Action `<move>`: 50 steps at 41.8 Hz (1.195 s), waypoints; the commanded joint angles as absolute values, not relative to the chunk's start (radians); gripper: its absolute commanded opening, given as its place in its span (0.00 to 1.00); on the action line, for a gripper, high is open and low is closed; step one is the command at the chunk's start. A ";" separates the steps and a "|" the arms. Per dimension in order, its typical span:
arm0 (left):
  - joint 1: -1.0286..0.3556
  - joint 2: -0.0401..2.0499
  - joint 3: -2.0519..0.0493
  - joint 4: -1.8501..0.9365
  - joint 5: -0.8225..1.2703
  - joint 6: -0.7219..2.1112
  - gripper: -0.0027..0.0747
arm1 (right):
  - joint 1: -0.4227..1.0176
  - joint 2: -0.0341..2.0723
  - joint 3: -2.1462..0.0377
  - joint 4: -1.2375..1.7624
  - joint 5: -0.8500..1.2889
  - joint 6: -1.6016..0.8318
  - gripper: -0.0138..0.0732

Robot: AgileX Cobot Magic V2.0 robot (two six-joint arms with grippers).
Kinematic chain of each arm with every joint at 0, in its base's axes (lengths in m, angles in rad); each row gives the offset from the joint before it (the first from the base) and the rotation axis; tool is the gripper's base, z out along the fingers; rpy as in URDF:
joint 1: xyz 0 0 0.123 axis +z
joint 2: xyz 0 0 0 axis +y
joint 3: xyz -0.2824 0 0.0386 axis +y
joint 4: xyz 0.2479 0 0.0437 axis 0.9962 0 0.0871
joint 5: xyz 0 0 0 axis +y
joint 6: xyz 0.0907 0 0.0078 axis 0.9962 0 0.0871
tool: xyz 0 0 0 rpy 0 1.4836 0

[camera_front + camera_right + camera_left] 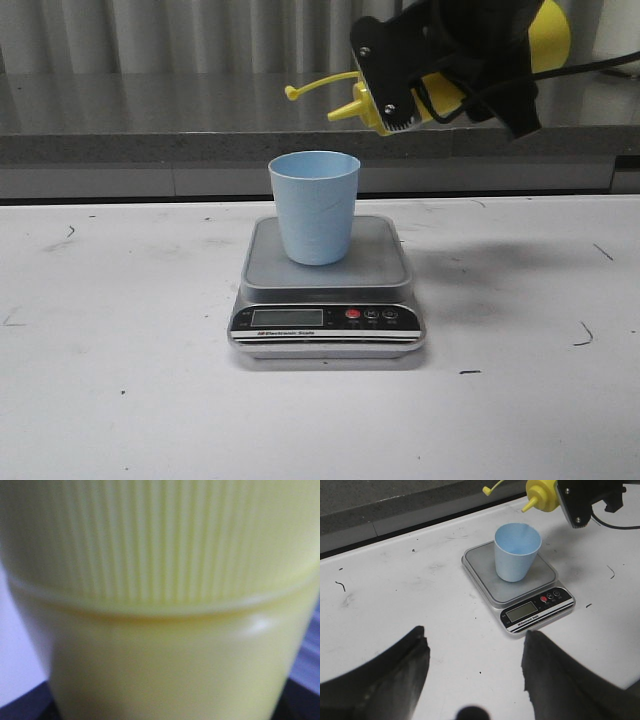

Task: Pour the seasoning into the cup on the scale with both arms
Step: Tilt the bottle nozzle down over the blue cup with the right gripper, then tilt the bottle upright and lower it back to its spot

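The light blue cup (315,205) stands upright on the grey platform of the silver scale (385,255) at the table's middle. My right gripper (405,85) is shut on the yellow seasoning bottle (545,35), held tilted above and to the right of the cup. Its nozzle (345,112) points left and slightly down, close above the cup's right rim; the tethered tip cap (292,93) hangs open. The bottle (160,640) fills the right wrist view. My left gripper (475,645) is open and empty above the table, apart from the scale (480,562) and the cup (516,552).
A grey ledge (150,120) runs along the back of the white table (120,380), with a corrugated wall behind it. A black cable (600,65) trails off my right arm.
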State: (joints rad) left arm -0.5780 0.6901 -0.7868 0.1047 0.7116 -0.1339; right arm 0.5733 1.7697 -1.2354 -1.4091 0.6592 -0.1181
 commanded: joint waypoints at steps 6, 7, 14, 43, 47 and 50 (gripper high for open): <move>-0.578 0.691 -0.815 0.102 0.632 -0.139 0.56 | 0.568 1.711 -1.275 -1.361 0.695 0.223 0.49; -0.578 0.691 -0.815 0.102 0.632 -0.139 0.56 | 0.563 1.709 -1.275 -1.325 0.695 0.229 0.49; -0.578 0.691 -0.815 0.102 0.632 -0.139 0.56 | 0.493 1.671 -1.272 -1.108 0.614 0.226 0.49; -0.578 0.691 -0.815 0.102 0.632 -0.139 0.56 | 0.072 1.418 -0.715 -0.448 -0.402 0.234 0.49; -0.578 0.691 -0.815 0.102 0.632 -0.139 0.56 | 0.034 1.455 -0.664 -0.444 -0.539 0.234 0.49; -0.578 0.691 -0.815 0.102 0.632 -0.139 0.56 | 0.009 1.495 -0.648 -0.432 -0.610 0.234 0.49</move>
